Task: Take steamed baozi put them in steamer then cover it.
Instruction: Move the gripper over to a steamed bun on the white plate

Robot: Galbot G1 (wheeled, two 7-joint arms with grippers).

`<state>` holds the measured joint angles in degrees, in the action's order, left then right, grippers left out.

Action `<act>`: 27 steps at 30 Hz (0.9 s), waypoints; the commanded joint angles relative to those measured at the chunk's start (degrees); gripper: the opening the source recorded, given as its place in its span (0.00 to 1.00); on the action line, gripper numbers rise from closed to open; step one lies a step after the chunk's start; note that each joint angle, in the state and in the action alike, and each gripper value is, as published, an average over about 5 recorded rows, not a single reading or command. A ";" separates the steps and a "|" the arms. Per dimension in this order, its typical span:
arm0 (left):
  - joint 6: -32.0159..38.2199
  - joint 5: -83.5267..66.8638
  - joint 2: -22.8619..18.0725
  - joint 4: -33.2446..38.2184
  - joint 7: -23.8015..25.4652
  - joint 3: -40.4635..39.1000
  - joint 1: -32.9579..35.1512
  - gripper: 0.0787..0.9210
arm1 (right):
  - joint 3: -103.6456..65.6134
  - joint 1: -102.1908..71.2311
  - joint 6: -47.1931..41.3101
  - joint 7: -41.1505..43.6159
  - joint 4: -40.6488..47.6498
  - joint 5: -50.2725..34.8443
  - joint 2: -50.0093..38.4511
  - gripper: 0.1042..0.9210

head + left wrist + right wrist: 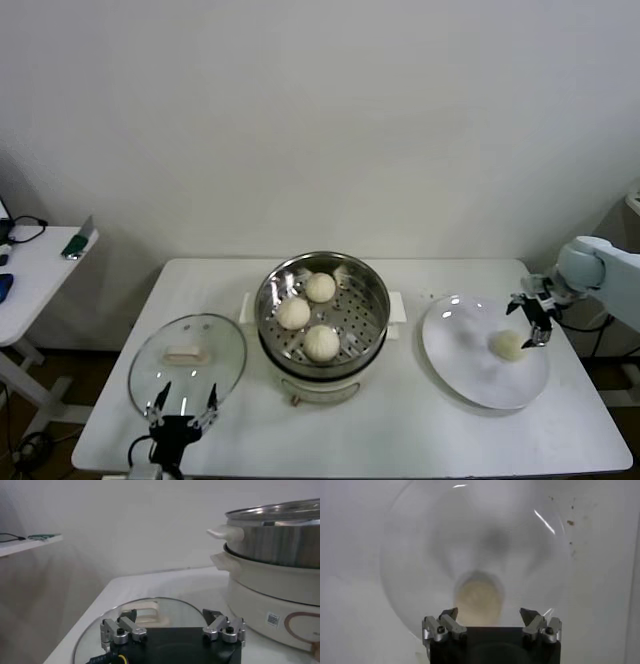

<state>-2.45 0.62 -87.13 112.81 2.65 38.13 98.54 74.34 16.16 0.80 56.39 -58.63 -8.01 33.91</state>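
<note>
Fingers of the right gripper [490,617] stand spread wide, empty, straddling the last steamed baozi [507,345] just beneath them on the white plate [455,370]. Best to lower until the pads flank its widest girth, then close gently; soft dough dents. It sits dome-up, round, with no long axis. Well away lies the steamer [322,313] holding three buns. The left gripper [182,412], also spread, waits beside the cover [187,357] on the counter [400,430].
</note>
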 commanded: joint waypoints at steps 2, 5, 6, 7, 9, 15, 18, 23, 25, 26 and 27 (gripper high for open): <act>-0.02 0.02 -0.03 -0.18 -0.04 -0.07 -0.02 0.88 | -7.13 -7.68 -0.57 -0.90 3.20 2.52 0.75 0.88; -0.07 0.01 -0.03 -0.21 -0.03 -0.10 -0.08 0.88 | -7.82 -8.25 -0.89 -0.93 3.75 2.74 1.37 0.88; -0.09 0.00 -0.03 -0.20 -0.03 -0.11 -0.09 0.88 | -7.95 -8.38 -1.13 -0.87 3.83 2.69 1.52 0.87; -0.12 -0.02 -0.03 -0.18 -0.03 -0.10 -0.09 0.88 | -8.02 -8.49 -1.32 -0.73 3.87 2.73 1.65 0.86; -0.15 -0.04 -0.02 -0.17 -0.03 -0.09 -0.07 0.88 | -8.07 -8.61 -1.64 -0.45 3.98 2.87 1.83 0.83; -0.31 -0.07 -0.04 -0.15 -0.01 -0.18 -0.07 0.88 | -7.97 -8.32 -1.80 0.25 4.23 3.25 1.93 0.78; -0.35 -0.06 -0.07 -0.15 -0.01 -0.30 -0.09 0.88 | -8.12 -8.18 -1.82 0.45 4.25 3.11 1.91 0.75; -0.48 -0.09 -0.09 -0.03 -0.04 -0.40 -0.11 0.88 | -8.17 -7.51 -1.77 0.90 4.20 2.79 1.95 0.69; -0.53 -0.13 -0.08 0.03 -0.04 -0.41 -0.11 0.88 | -8.03 -6.98 -1.73 1.20 4.18 2.49 2.09 0.67; -0.55 -0.14 -0.08 0.05 -0.05 -0.42 -0.11 0.88 | -7.86 -6.66 -1.72 1.40 4.14 2.22 2.17 0.67; -0.57 -0.16 -0.08 0.06 -0.05 -0.43 -0.10 0.88 | -7.59 -6.23 -1.71 1.61 4.06 1.91 2.26 0.67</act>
<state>-2.98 0.49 -87.19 112.78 2.61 37.73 98.44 67.10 9.71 -0.68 57.56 -54.85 -5.72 36.05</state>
